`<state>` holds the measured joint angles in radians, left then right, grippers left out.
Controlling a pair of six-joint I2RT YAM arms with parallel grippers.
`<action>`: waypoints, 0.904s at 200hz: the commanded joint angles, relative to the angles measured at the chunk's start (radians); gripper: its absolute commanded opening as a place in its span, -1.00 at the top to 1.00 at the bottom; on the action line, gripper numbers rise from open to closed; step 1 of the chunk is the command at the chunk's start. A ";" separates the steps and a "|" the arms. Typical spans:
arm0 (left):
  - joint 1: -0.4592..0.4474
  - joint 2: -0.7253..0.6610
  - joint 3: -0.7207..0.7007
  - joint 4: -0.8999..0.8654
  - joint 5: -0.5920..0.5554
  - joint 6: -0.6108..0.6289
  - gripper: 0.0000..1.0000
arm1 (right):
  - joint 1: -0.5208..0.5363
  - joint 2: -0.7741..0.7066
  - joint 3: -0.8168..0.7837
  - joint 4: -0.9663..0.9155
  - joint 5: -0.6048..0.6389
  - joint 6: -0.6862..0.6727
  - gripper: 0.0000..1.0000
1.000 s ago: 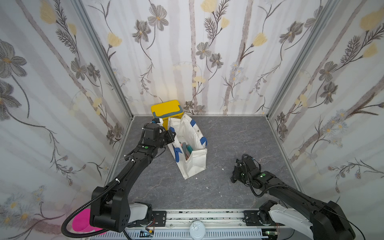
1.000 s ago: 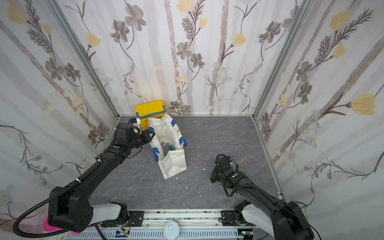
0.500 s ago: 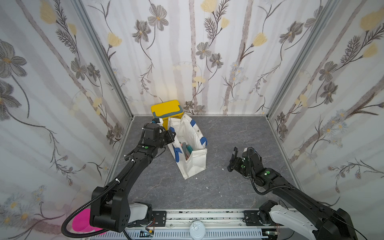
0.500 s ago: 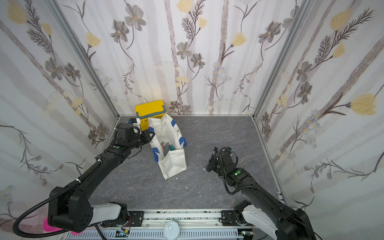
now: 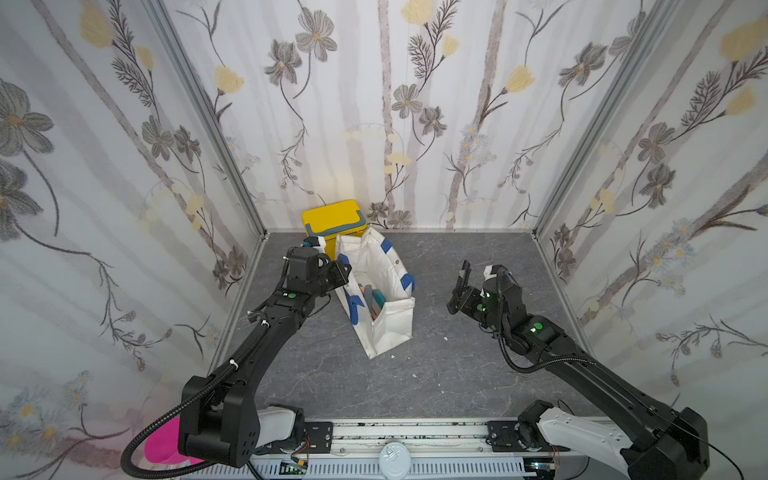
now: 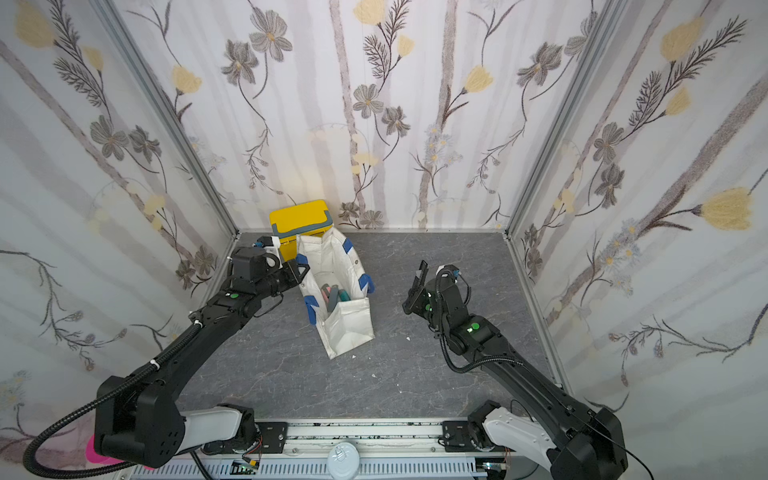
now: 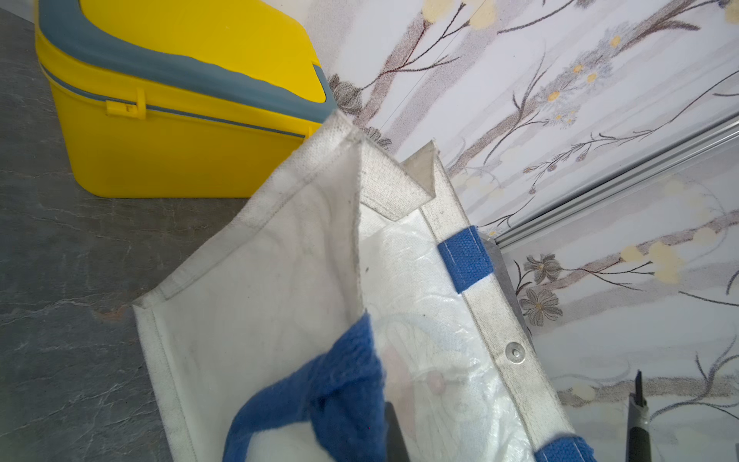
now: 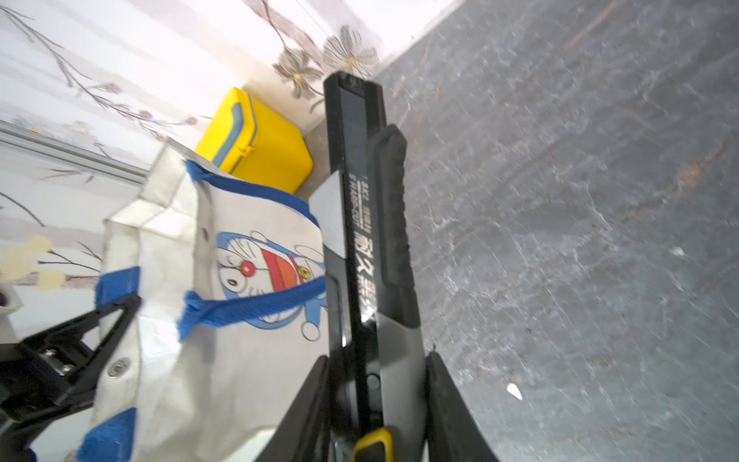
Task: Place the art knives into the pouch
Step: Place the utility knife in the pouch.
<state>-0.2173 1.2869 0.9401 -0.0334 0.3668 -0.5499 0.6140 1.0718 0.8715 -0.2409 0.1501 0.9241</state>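
The right gripper (image 5: pixel 458 292) is clamping the art knife (image 8: pixel 362 240) near one end, its jaws closed part-way onto the slim black body, so the rest of the knife is sticking out past the fingertips, ready to lead into an opening. In both top views the knife is hanging in the air above the grey tabletop (image 5: pixel 457 374), well apart from the pouch (image 5: pixel 388 332), on the right arm's side. The left gripper (image 5: pixel 338 271) is fully closed, pinching the pouch's rim beside a blue strap handle (image 7: pixel 340 400) and drawing it outward, apparently to spread the mouth for the drop. The pouch is standing just in front of the yellow plastic box (image 5: pixel 332 216), with a few pink and teal items showing inside. The carry to the mouth looks like the step in hand.
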 commanded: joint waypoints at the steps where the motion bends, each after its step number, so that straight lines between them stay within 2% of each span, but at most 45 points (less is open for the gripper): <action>1: -0.001 -0.005 0.003 0.046 0.003 -0.003 1.00 | 0.024 0.035 0.080 0.048 0.042 -0.051 0.71; 34: -0.001 -0.007 -0.001 0.043 -0.009 0.000 1.00 | 0.086 0.112 0.203 0.075 0.068 -0.099 0.71; 108: -0.001 -0.017 0.002 0.030 -0.021 0.006 1.00 | 0.184 0.338 0.481 0.115 0.030 -0.201 0.72; 134: 0.000 -0.018 0.004 0.027 -0.020 0.007 1.00 | 0.199 0.423 0.541 0.106 -0.003 -0.212 0.73; 139: -0.001 -0.018 0.004 0.027 -0.018 0.006 1.00 | 0.233 0.438 0.547 0.104 -0.005 -0.215 0.73; 181: -0.002 -0.021 0.004 0.024 -0.020 0.007 1.00 | 0.298 0.517 0.569 0.059 -0.027 -0.237 0.73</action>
<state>-0.2192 1.2758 0.9401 -0.0429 0.3515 -0.5484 0.8909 1.5726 1.4296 -0.1699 0.1360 0.7090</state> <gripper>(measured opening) 0.049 0.326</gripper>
